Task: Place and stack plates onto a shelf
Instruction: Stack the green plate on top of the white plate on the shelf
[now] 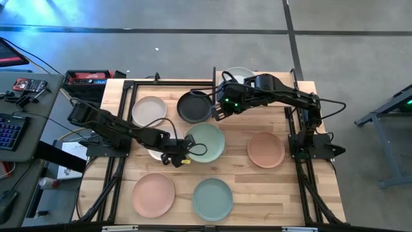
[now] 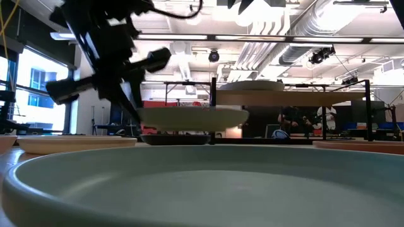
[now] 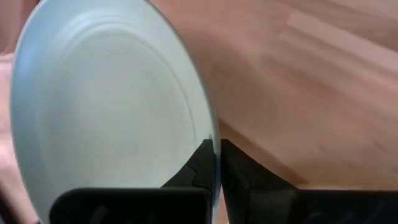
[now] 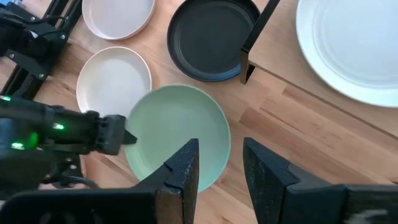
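Note:
My left gripper (image 1: 185,149) is shut on the sage green plate (image 1: 207,142) at mid-table; the plate also shows in the low view (image 2: 192,116) and in the right wrist view (image 4: 177,130). My right gripper (image 4: 219,167) is open and empty, up over the table between the green plate and the black plate (image 1: 193,106). The black plate lies flat on the table to the left of the shelf (image 1: 283,87). A white plate (image 1: 239,76) lies on the shelf board. My left gripper pinches the sage plate's rim (image 3: 214,144) between its two fingers, at the edge toward the table's left. The fingers come slanting down from the table's left. The plate is held roughly level, a little above the tabletop.
On the table lie a cream plate (image 1: 149,111), a white plate (image 1: 156,153) under my left arm, a salmon plate (image 1: 266,149), a pink plate (image 1: 153,194) and a grey-green plate (image 1: 212,198). A black shelf post (image 4: 254,38) stands beside the black plate.

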Controlling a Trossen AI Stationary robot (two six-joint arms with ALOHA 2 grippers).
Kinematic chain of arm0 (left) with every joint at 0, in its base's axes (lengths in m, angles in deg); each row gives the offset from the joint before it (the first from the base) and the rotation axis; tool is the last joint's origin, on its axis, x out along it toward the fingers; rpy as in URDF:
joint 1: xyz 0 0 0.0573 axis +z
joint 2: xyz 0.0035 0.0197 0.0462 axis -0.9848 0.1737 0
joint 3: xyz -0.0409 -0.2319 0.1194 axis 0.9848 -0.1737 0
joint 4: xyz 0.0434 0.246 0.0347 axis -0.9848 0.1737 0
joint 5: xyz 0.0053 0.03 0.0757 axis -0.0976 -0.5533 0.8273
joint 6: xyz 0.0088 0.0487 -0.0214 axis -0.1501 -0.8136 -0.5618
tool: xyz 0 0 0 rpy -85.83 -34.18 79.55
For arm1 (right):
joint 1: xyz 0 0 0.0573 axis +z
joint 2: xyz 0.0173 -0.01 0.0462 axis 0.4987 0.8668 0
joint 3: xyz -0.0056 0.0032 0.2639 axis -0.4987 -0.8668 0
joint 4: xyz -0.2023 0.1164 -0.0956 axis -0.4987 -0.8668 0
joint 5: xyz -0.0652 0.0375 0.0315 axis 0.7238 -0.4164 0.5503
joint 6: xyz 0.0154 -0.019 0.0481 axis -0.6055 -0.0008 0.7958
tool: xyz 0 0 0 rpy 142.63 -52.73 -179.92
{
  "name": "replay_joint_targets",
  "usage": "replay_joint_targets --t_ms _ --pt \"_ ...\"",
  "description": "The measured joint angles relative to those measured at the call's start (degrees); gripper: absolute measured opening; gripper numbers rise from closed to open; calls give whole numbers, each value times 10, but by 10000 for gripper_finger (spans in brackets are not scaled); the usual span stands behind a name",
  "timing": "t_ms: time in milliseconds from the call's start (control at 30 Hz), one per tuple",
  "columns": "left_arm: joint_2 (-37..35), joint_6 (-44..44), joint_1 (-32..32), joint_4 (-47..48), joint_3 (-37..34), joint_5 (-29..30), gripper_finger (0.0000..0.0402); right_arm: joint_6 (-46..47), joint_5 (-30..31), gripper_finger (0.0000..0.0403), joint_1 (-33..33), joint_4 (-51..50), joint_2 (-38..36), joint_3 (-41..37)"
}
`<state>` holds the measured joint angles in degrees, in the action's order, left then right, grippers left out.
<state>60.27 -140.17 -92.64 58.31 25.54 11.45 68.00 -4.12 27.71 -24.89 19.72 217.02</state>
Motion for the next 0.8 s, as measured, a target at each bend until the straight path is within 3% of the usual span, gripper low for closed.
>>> replay_joint_targets --t_ms 467,800 --pt "-124 -76 -18 14 0 127 1 -3 -30 101 0 0 28 0" --pt "-150 -135 -18 -16 0 191 1 -3 -24 101 0 0 58 0"
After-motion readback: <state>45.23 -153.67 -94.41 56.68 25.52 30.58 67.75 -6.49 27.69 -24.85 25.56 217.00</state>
